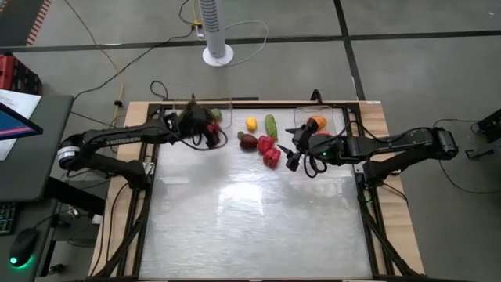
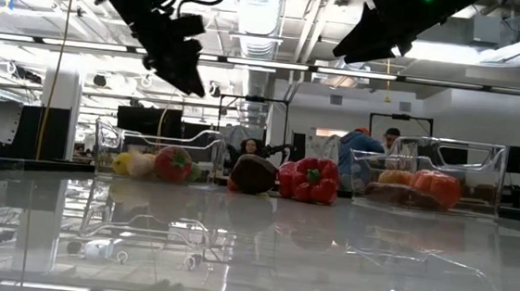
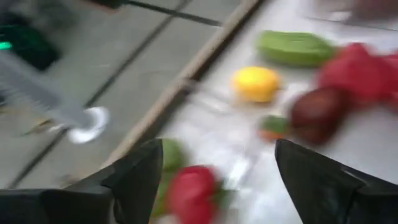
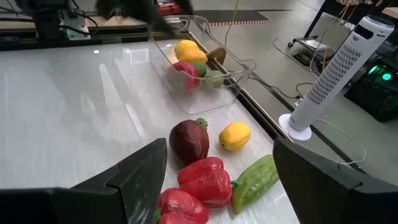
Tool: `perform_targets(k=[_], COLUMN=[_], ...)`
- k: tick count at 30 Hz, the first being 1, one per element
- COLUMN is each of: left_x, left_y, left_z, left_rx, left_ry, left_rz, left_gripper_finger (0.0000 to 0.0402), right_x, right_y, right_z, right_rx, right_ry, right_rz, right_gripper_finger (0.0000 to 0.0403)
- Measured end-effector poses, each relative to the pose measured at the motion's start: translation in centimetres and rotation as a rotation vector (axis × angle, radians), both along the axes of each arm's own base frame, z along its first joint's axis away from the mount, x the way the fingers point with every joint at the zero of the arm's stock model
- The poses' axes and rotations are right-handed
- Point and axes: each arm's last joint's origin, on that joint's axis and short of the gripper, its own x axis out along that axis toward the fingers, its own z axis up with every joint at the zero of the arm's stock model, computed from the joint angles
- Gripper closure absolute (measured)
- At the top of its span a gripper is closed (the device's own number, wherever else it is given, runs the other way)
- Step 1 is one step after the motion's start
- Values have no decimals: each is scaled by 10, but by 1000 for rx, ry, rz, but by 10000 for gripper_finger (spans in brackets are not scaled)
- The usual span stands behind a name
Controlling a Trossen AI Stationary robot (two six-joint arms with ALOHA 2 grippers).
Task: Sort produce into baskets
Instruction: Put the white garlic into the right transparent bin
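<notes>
Left gripper [image 1: 205, 129] above left basket [image 2: 159, 153], apparently empty, fingers spread; right gripper [image 1: 294, 153] wide beside red peppers [image 4: 198, 190].

Bright overhead light, one blurred wrist view

Ceiling strip lights [image 2: 276, 65] glare white across the middle of the glossy counter [image 1: 258, 207]. From counter height both arms are black silhouettes against them. The left wrist picture is smeared with motion blur; the right wrist picture is sharp.
</notes>
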Motion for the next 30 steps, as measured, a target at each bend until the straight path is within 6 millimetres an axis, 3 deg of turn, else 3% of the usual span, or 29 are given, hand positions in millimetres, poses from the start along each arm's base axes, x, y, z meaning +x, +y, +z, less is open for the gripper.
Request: perform_targets(k=[9, 12, 16, 21, 30], left_x=[64, 84, 96, 80, 2], left_y=[-29, -33, -36, -31, 1], left_z=[-48, -47, -34, -12, 30], left_rx=[-21, 22, 73, 87, -83], left_ry=[134, 170, 165, 142, 90], left_rz=[-213, -236, -247, -212, 131], left_gripper_finger=[94, 94, 94, 93, 109], right_x=[0, 0, -1, -3, -2], right_y=[0, 0, 0, 0, 0], right_z=[0, 0, -2, -6, -5], right_rx=[-1, -2, -3, 13, 31], right_ry=[-4, 5, 28, 58, 33], right_rz=[1, 1, 1, -8, -17], right_gripper_finger=[84, 84, 84, 84, 84])
